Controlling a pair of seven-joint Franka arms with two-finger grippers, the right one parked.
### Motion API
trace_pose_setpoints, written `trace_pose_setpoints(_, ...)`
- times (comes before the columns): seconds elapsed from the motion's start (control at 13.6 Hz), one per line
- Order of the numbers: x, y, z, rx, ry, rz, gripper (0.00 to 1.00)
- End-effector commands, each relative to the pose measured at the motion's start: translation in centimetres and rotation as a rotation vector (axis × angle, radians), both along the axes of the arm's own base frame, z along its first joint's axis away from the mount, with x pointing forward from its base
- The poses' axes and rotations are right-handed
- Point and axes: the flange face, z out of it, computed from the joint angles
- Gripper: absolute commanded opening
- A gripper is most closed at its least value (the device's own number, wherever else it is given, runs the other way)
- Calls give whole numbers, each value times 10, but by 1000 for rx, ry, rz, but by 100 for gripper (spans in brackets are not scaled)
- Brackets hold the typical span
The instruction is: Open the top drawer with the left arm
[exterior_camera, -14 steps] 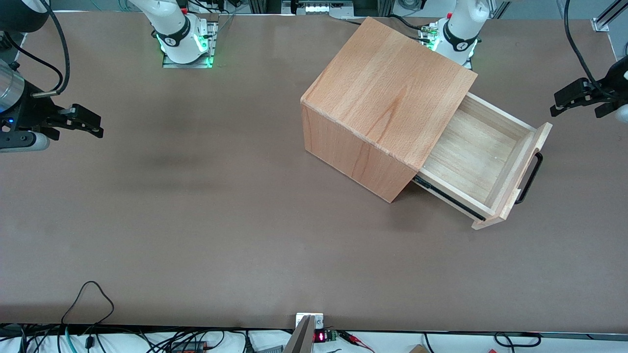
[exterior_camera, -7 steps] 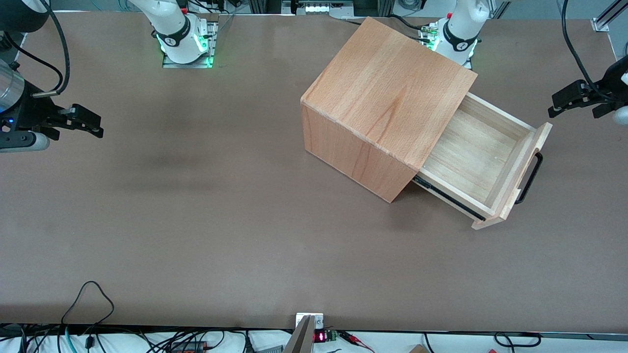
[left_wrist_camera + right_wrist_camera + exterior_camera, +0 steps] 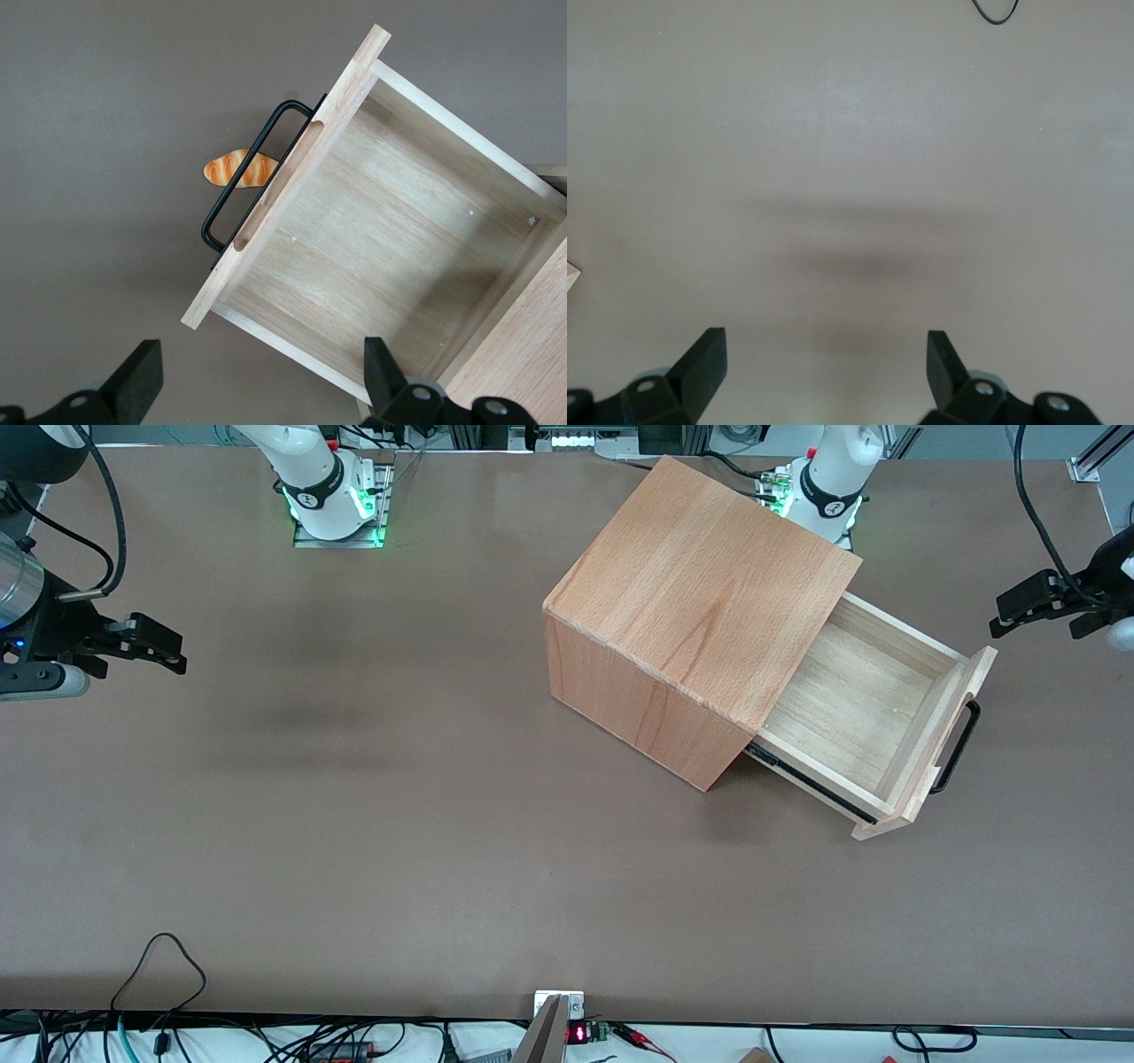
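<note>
Top drawer [image 3: 864, 713] standing pulled well out of the beech-wood cube box [image 3: 695, 615] on the desk [image 3: 354, 824], showing a bare pale floor, with the black wire handle [image 3: 957, 748] facing the working arm's end. Claw [image 3: 1050, 607] of the left arm hanging spread wide and gripping nothing, apart from the handle and farther from the front camera than it, the bar's long axis running crosswise to the drawer's travel. Lying under the handle [image 3: 252, 173], a small orange-and-white striped object [image 3: 237, 168]; showing no readable writing on the box or drawer.
</note>
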Motion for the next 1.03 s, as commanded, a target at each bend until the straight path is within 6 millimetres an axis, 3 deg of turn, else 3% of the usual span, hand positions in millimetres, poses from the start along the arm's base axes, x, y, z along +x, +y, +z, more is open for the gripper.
trace_pose_setpoints(0.0,0,-1,2,16,1,-1,100)
trace_pose_setpoints(0.96,2,0,6,21,-9,-2,100)
